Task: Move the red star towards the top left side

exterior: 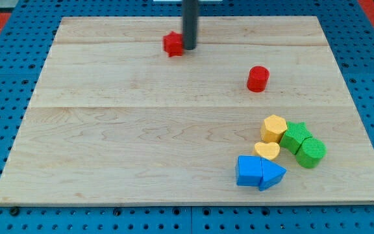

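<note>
The red star (173, 43) lies near the view's top, a little left of the board's middle line. My tip (189, 47) stands right against the star's right side; the dark rod rises out of the view's top. The red cylinder (258, 78) stands alone, well to the right of and below the star.
At the view's lower right sits a cluster: a yellow hexagon (274, 128), a yellow heart (266, 151), a green star (296, 136), a green cylinder (312, 152), a blue cube (248, 171) and a blue triangle (272, 174). The wooden board (122, 130) lies on a blue pegboard.
</note>
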Available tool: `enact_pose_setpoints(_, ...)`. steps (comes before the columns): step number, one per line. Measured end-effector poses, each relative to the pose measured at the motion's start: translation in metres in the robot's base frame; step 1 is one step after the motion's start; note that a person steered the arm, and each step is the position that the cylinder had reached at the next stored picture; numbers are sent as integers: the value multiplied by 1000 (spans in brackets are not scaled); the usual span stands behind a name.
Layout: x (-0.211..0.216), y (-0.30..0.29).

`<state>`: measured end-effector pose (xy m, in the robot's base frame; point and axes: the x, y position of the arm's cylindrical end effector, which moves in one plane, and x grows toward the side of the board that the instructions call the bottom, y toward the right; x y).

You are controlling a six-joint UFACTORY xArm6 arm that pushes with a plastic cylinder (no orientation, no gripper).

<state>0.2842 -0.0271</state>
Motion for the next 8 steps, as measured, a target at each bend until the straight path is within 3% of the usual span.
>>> enact_pose_setpoints(2,-12,-112)
enact_pose_setpoints(6,26,-151)
enact_pose_setpoints(8,23,-204)
